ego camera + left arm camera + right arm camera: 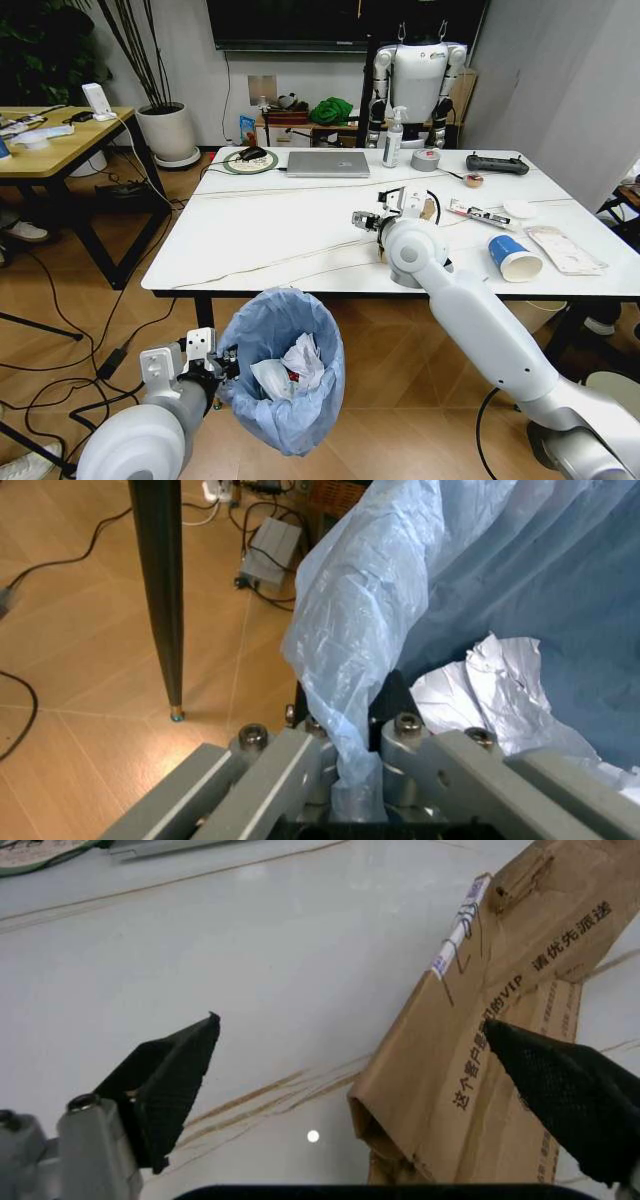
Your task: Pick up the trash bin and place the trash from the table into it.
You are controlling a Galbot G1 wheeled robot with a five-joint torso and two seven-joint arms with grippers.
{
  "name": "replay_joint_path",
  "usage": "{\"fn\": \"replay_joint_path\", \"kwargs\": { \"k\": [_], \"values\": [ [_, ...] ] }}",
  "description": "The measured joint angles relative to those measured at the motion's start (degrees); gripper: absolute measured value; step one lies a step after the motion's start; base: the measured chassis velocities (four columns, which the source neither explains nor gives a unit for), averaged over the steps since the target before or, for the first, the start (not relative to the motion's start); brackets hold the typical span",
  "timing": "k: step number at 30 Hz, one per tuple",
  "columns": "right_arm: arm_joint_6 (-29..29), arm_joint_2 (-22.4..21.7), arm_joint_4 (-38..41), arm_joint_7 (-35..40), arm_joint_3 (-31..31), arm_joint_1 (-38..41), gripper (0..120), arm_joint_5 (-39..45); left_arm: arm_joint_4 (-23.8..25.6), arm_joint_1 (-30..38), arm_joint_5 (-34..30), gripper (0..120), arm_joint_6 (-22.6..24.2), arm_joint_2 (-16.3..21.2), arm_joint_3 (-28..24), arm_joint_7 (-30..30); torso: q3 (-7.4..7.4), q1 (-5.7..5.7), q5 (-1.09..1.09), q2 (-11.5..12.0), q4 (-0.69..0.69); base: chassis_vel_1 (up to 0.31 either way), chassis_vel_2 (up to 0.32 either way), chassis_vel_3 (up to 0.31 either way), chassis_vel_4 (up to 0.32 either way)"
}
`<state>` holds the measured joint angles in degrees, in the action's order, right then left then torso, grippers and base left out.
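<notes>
Nearest to you, the left gripper point(222, 368) is clamped on the rim of the trash bin point(285, 372), which it holds below the near edge of the table point(260, 240), left of centre. In the left wrist view, the fingers point(300, 757) pinch a fold of the crinkly light-blue liner point(350, 630). The bin is round, and its bag spills over the rim. Crumpled white paper point(290, 368) with a spot of red already lies inside, so you may judge the pickup done and the loading begun.

Farther on, above the table's middle, the right gripper point(372, 221) hovers with its black pads point(170, 1072) spread wide and nothing between them. The right wrist view shows a piece of torn brown cardboard point(480, 1042), printed with dark characters, lying flat on the marble top just beside one pad; it looks stiff, creased and folded over at one end.

To the right of that arm, litter remains on the table: a blue-and-white paper cup point(514, 257) on its side, a flat white wrapper point(565, 249) and a small white disc point(519, 208). By this evidence, the task is partly complete, with several items left.

At the far edge stand a laptop point(327, 163), a spray bottle point(393, 138) and a tape roll point(426, 159); these are not trash.
</notes>
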<state>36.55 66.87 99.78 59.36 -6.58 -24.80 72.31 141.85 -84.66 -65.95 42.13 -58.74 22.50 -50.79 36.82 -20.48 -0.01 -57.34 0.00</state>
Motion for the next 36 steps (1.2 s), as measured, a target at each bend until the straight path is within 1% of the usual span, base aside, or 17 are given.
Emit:
{"fn": "replay_joint_path", "kwargs": {
  "k": [1, 2, 4, 5, 6, 9, 10, 13, 14, 15, 16, 17, 19, 21, 23, 26, 36],
  "values": [
    [0.00, 0.00, -0.05, 0.00, -0.01, -0.02, 94, -0.02, 0.00, 0.01, -0.01, 0, 0.00, 0.00, 0.00, 0.00, 0.00, 0.00, 0.00, 0.00, 0.00, 0.000, 0.000, 0.000, 0.000],
    [-0.06, 0.00, -0.46, -0.02, -0.07, -0.16, 87, -0.16, 0.01, 0.04, -0.05, 0, 0.00, 0.01, 0.02, 0.01, 0.00, 0.00, 0.00, 0.00, 0.00, 0.000, 0.000, 0.000, 0.000],
    [-0.09, 0.00, -0.66, -0.05, -0.08, -0.26, 82, -0.27, 0.02, 0.05, -0.06, 0, 0.00, 0.01, 0.02, 0.01, 0.00, 0.00, 0.00, 0.00, 0.00, 0.000, 0.000, 0.000, 0.000],
    [-0.14, -0.09, -0.91, -0.12, -0.11, -0.45, 74, -0.57, 0.03, 0.05, -0.07, 0, 0.00, -0.01, 0.06, 0.02, 0.00, 0.00, 0.00, 0.00, 0.00, 0.000, 0.000, 0.000, 0.000],
    [-0.14, -0.09, -0.91, -0.12, -0.11, -0.45, 74, -0.57, 0.03, 0.05, -0.07, 0, 0.00, -0.01, 0.06, 0.02, 0.00, 0.00, 0.00, 0.00, 0.00, 0.000, 0.000, 0.000, 0.000],
    [-0.16, -0.23, -0.99, -0.20, -0.11, -0.70, 68, -0.86, 0.06, 0.05, -0.09, 0, 0.00, -0.02, 0.15, 0.03, 0.00, 0.00, 0.00, 0.00, 0.00, 0.000, 0.000, 0.000, 0.000],
    [-0.18, -0.51, -0.99, -0.31, -0.11, -1.07, 59, -1.08, 0.09, 0.05, -0.15, 0, 0.00, -0.03, 0.26, 0.05, 0.00, 0.00, 0.01, 0.00, 0.00, 0.000, 0.000, 0.000, 0.000],
    [-0.19, -0.61, -0.97, -0.32, -0.11, -1.18, 55, -1.15, 0.10, 0.05, -0.16, 0, 0.00, -0.04, 0.30, 0.06, 0.00, 0.00, 0.01, 0.00, 0.00, 0.000, 0.000, 0.000, 0.000],
    [-0.20, -0.76, -0.91, -0.35, -0.10, -1.35, 45, -1.23, 0.10, 0.05, -0.17, 0, 0.00, -0.04, 0.34, 0.07, 0.00, 0.00, 0.01, 0.00, 0.00, 0.000, 0.000, 0.000, 0.000],
    [-0.20, -0.82, -0.87, -0.36, -0.09, -1.41, 43, -1.26, 0.10, 0.05, -0.17, 0, 0.00, -0.04, 0.34, 0.07, 0.00, 0.00, 0.01, 0.00, 0.00, 0.000, 0.000, 0.000, 0.000],
    [-0.24, -1.03, -0.73, -0.42, -0.05, -1.60, 35, -1.35, 0.17, 0.05, -0.19, 0, 0.00, -0.05, 0.34, 0.10, 0.00, 0.00, 0.01, 0.00, 0.00, 0.000, 0.000, 0.000, 0.000],
    [-0.28, -1.14, -0.67, -0.48, -0.02, -1.68, 34, -1.41, 0.18, 0.05, -0.19, 0, 0.00, -0.05, 0.34, 0.12, 0.00, 0.00, 0.01, 0.00, 0.00, 0.000, 0.000, 0.000, 0.000],
    [-0.39, -1.48, -0.35, -0.58, 0.02, -1.90, 23, -1.50, 0.19, 0.09, -0.20, 0, 0.00, -0.06, 0.32, 0.19, 0.00, 0.00, 0.01, 0.00, 0.00, 0.000, 0.000, 0.000, 0.000],
    [-0.40, -1.56, -0.26, -0.62, 0.03, -1.94, 22, -1.50, 0.19, 0.14, -0.20, 0, 0.00, -0.07, 0.31, 0.23, 0.00, 0.00, 0.01, 0.00, 0.00, 0.000, 0.000, 0.000, 0.000],
    [-0.42, -1.86, -0.04, -0.78, 0.07, -2.06, 12, -1.60, 0.18, 0.22, -0.07, 0, 0.00, -0.18, 0.27, 0.60, 0.00, 0.00, 0.01, 0.00, 0.00, 0.000, 0.000, 0.000, 0.000],
    [-0.49, -2.24, 0.14, -1.21, 0.26, -2.31, 0, -2.22, 0.12, 0.25, 0.12, 0, 0.00, -0.23, 0.23, 0.80, 0.00, 0.00, 0.01, 0.00, 0.00, 0.000, 0.000, 0.000, 0.000],
    [-0.99, -4.22, 1.70, -4.40, 2.59, -3.78, 0, -5.81, 0.10, 0.26, 0.18, 0, 0.00, -0.15, 0.28, 0.86, 0.00, 0.00, 0.02, 0.00, 0.00, 0.000, 0.000, 0.000, 0.000]
  ]
}}
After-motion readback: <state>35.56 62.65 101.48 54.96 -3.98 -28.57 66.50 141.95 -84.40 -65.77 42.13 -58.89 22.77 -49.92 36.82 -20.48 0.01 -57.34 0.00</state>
